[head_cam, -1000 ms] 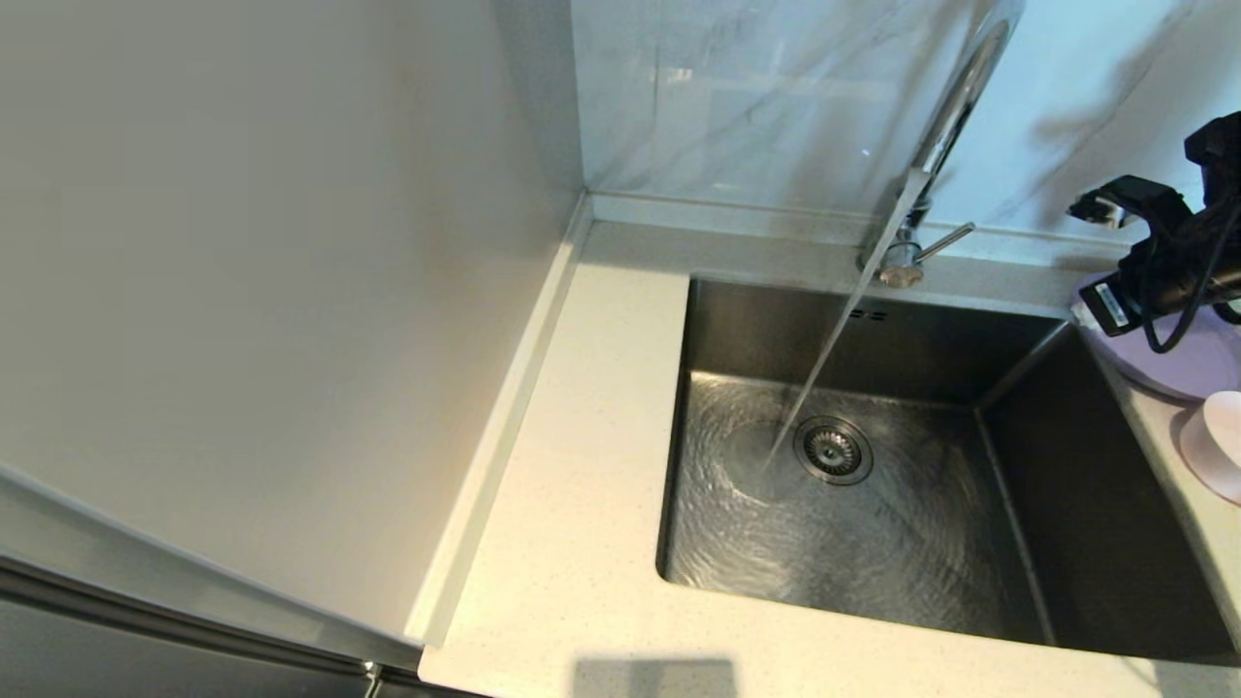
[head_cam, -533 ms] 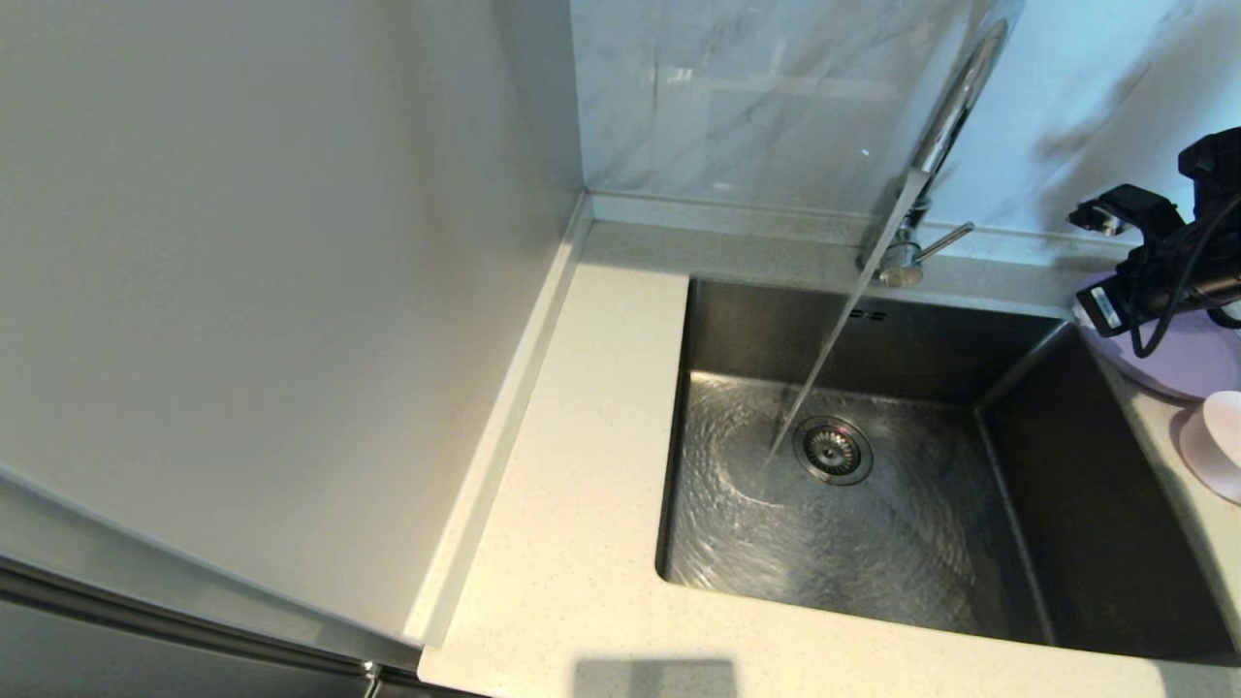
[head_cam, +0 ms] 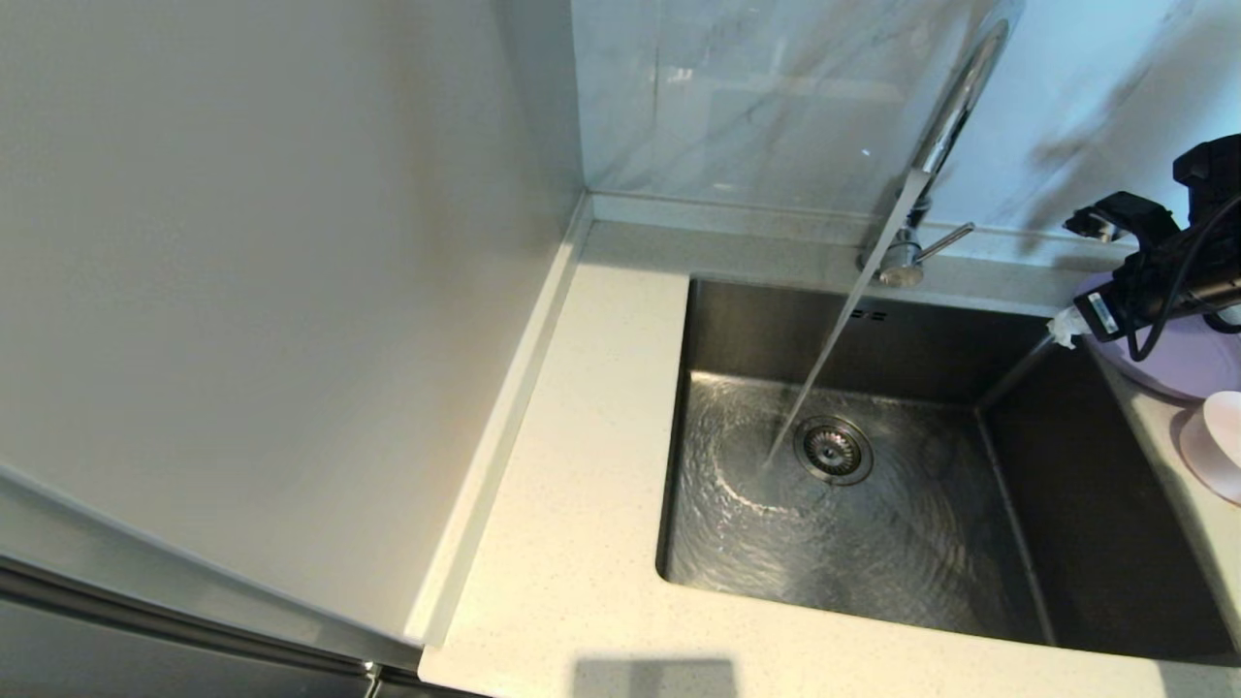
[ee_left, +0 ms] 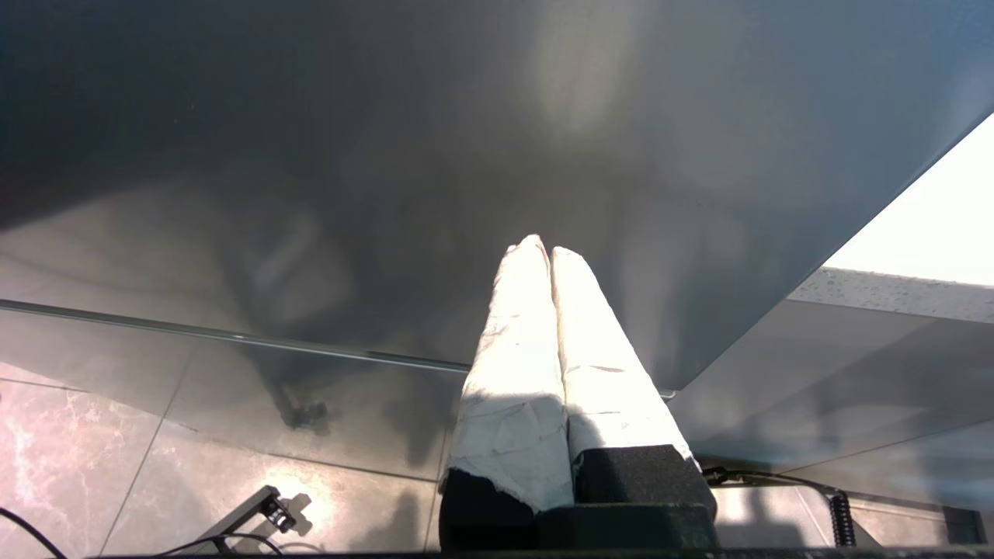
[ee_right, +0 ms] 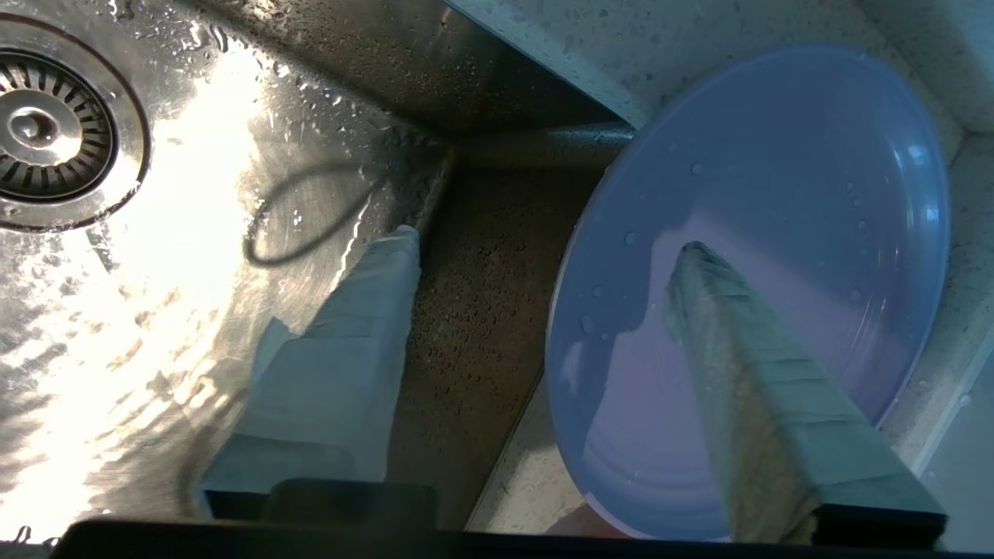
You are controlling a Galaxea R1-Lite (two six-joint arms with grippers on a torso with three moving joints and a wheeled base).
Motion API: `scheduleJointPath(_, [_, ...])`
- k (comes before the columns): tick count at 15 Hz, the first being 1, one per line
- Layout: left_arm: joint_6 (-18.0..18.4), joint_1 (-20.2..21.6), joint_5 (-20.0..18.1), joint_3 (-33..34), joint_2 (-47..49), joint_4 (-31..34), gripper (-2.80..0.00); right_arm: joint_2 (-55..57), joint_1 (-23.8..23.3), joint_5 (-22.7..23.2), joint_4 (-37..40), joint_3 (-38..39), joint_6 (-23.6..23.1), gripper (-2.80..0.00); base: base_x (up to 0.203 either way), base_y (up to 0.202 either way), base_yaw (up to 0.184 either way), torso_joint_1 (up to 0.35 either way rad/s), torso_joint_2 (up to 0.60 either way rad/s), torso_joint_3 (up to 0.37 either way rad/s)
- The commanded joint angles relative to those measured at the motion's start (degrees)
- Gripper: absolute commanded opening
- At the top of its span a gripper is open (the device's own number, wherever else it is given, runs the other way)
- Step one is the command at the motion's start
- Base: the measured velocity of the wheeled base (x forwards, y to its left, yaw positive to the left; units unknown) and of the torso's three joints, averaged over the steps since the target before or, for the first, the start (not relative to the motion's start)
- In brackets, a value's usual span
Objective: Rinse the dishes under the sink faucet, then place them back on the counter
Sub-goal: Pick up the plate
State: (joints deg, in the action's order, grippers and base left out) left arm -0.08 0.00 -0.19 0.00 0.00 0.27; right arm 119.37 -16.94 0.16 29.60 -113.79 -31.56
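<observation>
The lilac plate (head_cam: 1188,364) (ee_right: 776,194) lies wet on the counter (head_cam: 582,436) just right of the sink (head_cam: 1076,543), its rim at the basin's edge. My right gripper (head_cam: 1076,325) (ee_right: 547,241) hangs open above that rim. One taped finger (ee_right: 365,310) is over the sink's corner and the other (ee_right: 745,349) is over the plate's inside, with nothing held. A small pale pink dish (head_cam: 1222,441) sits nearer on the counter, cut off by the view's edge. The faucet (head_cam: 955,107) runs a stream into the basin. My left gripper (ee_left: 541,244) is shut and empty, parked low before a grey cabinet front.
Water swirls around the round drain strainer (head_cam: 832,449) (ee_right: 46,132). The faucet's lever (head_cam: 945,240) sticks out toward the right. A raised rim lines the counter's wall edge, and a pale wall panel (head_cam: 242,291) fills the left.
My right gripper has gone from shut on the plate's rim to open, letting go of the plate on the counter. One finger has swung out over the sink's corner.
</observation>
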Motion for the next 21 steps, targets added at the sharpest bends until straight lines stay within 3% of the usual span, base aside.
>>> scheduleJointPath(1, [-0.01, 0.00, 0.01, 0.00, 0.00, 0.00, -2.80, -0.02, -0.02, 0.02, 0.19, -0.03, -0.17, 0.00, 0.000, 0.000, 0.000, 0.000, 0.00, 0.000])
scheduleJointPath(7, [-0.01, 0.00, 0.01, 0.00, 0.00, 0.00, -2.80, 1.61, -1.07, -0.25, -0.51, -0.03, -0.34, 0.00, 0.000, 0.000, 0.000, 0.000, 0.00, 0.000])
scheduleJointPath(13, [-0.01, 0.00, 0.01, 0.00, 0.00, 0.00, -2.80, 4.47, -1.51, -2.71, -7.89, 0.06, -1.84, 0.00, 0.000, 0.000, 0.000, 0.000, 0.00, 0.000])
scheduleJointPath(21, [-0.01, 0.00, 0.01, 0.00, 0.00, 0.00, -2.80, 5.60, -2.84, -3.38, -9.38, 0.06, -3.17, 0.00, 0.000, 0.000, 0.000, 0.000, 0.00, 0.000])
